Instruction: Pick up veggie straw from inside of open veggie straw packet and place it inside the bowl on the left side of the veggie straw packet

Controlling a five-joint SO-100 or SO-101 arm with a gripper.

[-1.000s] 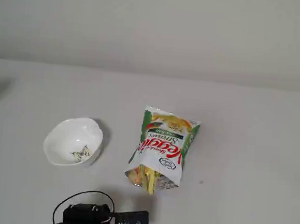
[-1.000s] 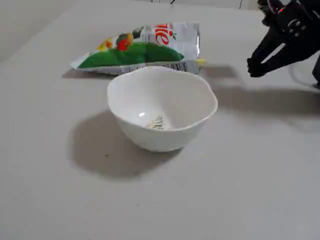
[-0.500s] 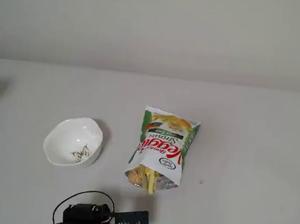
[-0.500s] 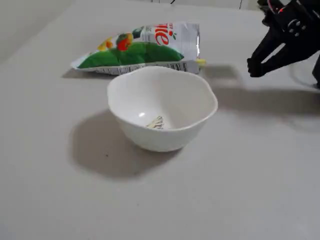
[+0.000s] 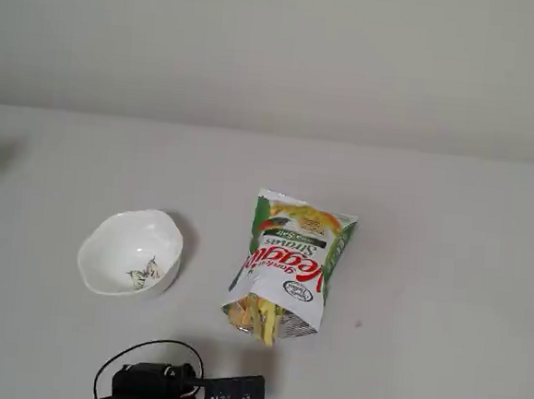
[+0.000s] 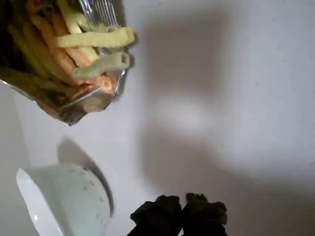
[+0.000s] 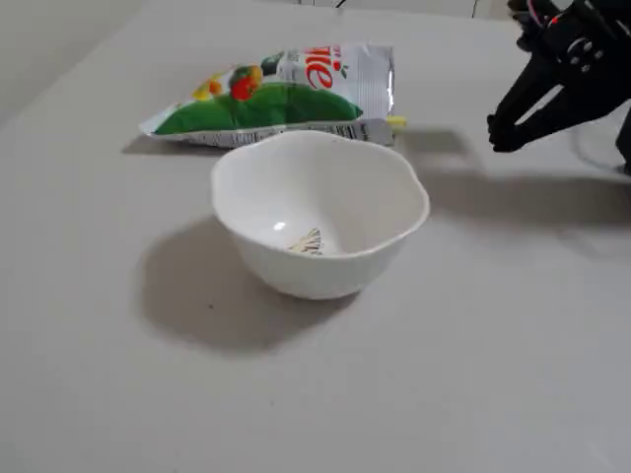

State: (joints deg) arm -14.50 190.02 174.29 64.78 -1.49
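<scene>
Table (image 5: 446,269): only 2 obstacles on it, bowl (image 5: 130,252) and veggie straw packet (image 5: 290,257), well apart, bare strip between them in a fixed view. Packet mouth faces the arm side; straws stick out past the foil lip (image 6: 93,103) in the wrist view, nothing covers them. Gripper (image 7: 505,133) hangs off the table, beside the mouth, open surface under it. Bowl interior (image 7: 325,192) is unblocked from above, nothing over the rim.

high front, low side, wrist views share bowl (image 5: 131,252).
</scene>
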